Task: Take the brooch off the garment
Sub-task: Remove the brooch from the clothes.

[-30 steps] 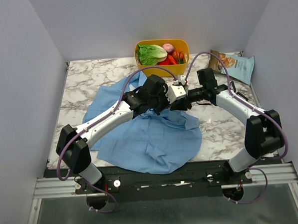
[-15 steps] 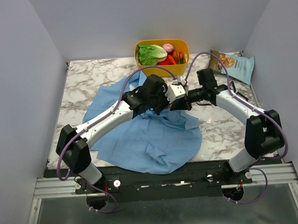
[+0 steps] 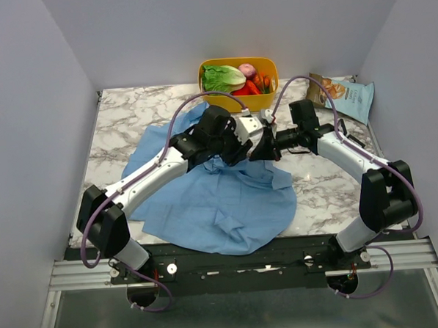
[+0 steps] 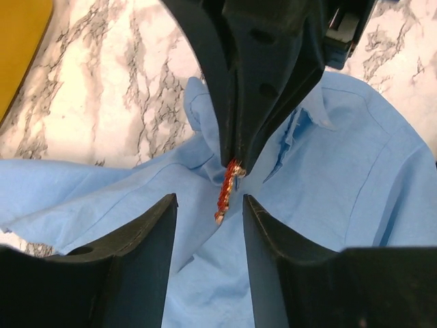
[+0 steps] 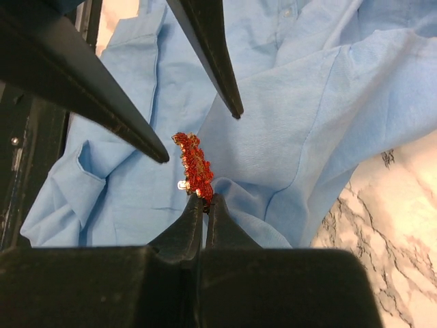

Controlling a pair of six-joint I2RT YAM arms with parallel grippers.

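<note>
Well, our right gripper (image 5: 205, 199) pinches the brooch (image 5: 194, 162) by its edge, between the spread fingers (image 4: 147, 239) of our left gripper (image 4: 209, 199); it is already off the garment (image 5: 293, 102).

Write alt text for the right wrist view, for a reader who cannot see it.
The right gripper, shut, pinches the lower end of a red-orange sparkly ornament, with the light-blue shirt behind it. The left gripper, open, points down from the top, one dark finger on each side of the ornament. The marble table shows at lower right.
</note>
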